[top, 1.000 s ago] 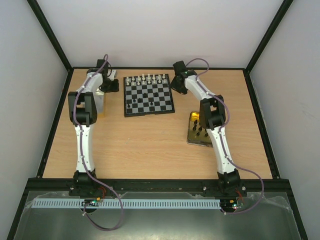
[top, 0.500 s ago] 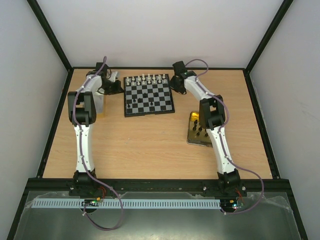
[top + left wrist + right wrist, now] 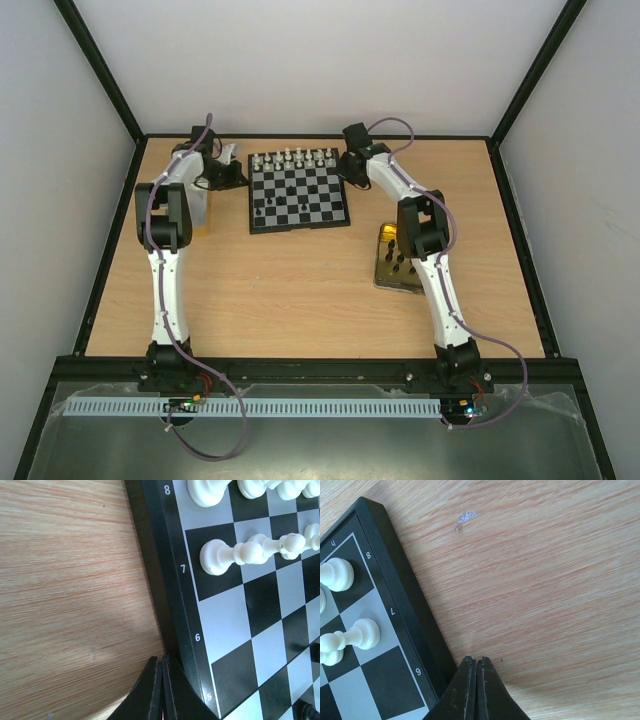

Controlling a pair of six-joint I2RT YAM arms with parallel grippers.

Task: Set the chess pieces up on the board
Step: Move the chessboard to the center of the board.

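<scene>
The board (image 3: 299, 227) lies at the far middle of the table. White chess pieces (image 3: 292, 158) fill its two far rows, and a few black ones (image 3: 290, 188) stand mid-board. More black pieces stand on the gold tray (image 3: 385, 277). My left gripper (image 3: 240, 180) is shut and empty, its tips (image 3: 163, 659) at the board's left rim (image 3: 165, 580) by row 6, near a white pawn (image 3: 220, 557). My right gripper (image 3: 346, 172) is shut and empty too. Its tips (image 3: 476, 660) rest on the wood beside the right rim (image 3: 405, 595), close to a white pawn (image 3: 362, 632).
A pale container with a yellow edge (image 3: 203, 208) sits partly hidden under the left arm. A small scuff (image 3: 465, 517) marks the wood right of the board. Black frame rails (image 3: 515, 200) border the table's sides.
The left gripper has shut and moved right to the board's left rim. The right gripper has shut and edged left towards the right rim.
</scene>
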